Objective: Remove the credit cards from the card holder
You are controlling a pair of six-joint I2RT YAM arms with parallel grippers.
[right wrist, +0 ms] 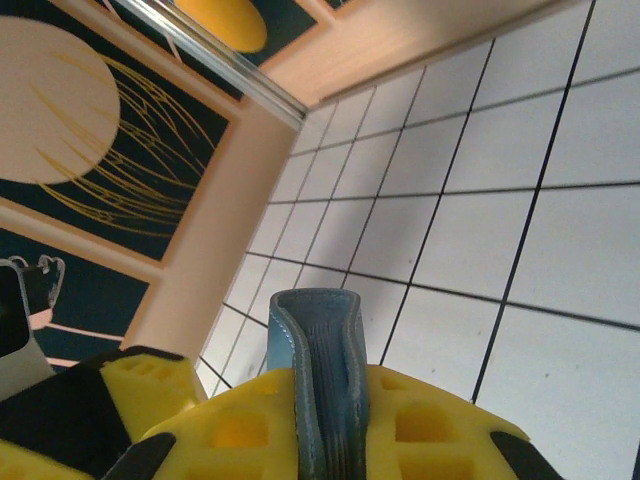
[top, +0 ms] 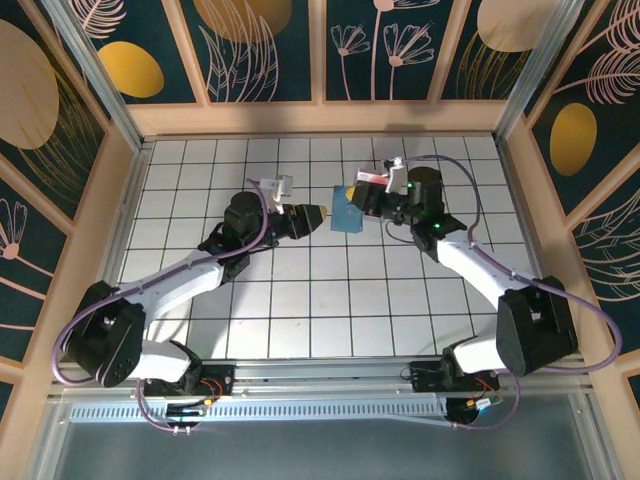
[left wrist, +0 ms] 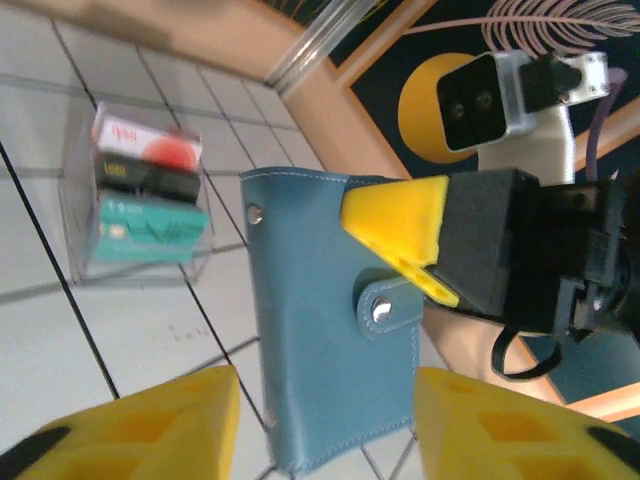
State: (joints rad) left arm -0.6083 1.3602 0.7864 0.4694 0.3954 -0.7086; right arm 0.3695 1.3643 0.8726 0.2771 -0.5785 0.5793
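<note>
Left wrist view: the wallet point(left wrist: 320, 340), closed by its snap tab point(left wrist: 385, 305), is held up between both arms, one corner pinched by the right gripper point(left wrist: 400, 240). It looks soft, light and floppy, so a stitched edge seems the best hold. Left gripper point(left wrist: 325, 430) gapes wide before it, empty

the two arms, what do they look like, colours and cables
Both the left arm and right arm have white links, black joints and a looping purple cable. The left gripper and right gripper are black with blocky yellow fingers and white camera mounts.
</note>
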